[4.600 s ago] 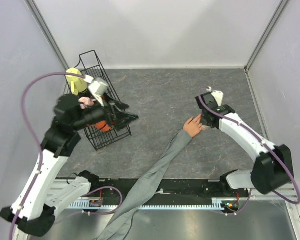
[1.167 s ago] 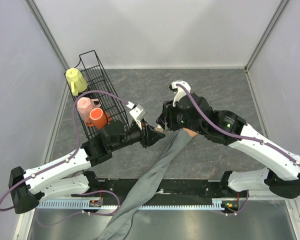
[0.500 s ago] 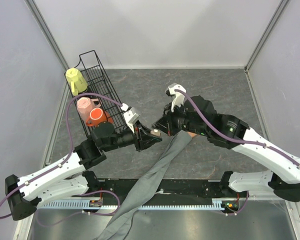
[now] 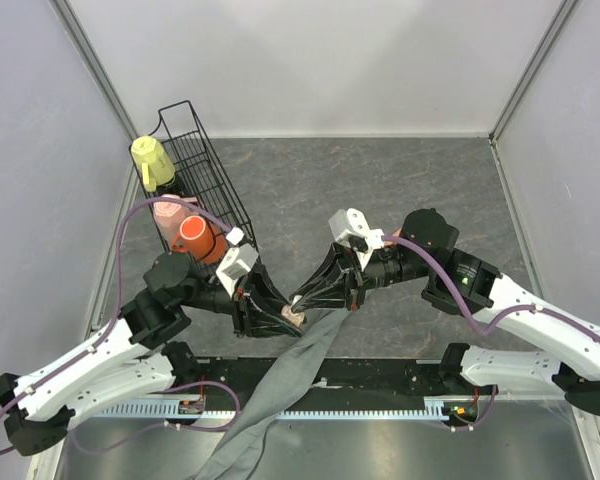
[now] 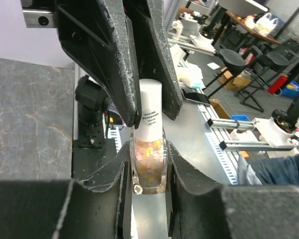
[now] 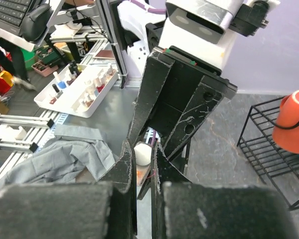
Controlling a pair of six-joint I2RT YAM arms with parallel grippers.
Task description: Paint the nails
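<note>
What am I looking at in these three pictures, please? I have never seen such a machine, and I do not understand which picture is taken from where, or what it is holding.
These are two robot arms bolted to a table's near edge: the left arm and the right arm. The wide picture looks down from above. The other two pictures come from a small camera on each wrist, so each shows its own fingers at the bottom.

On the grey table lie a grey sleeve and a black wire rack with a yellow cup, a pink cup and an orange cup.

The left end effector is shut on a small nail polish bottle. The right end effector is shut on its white cap.
</note>
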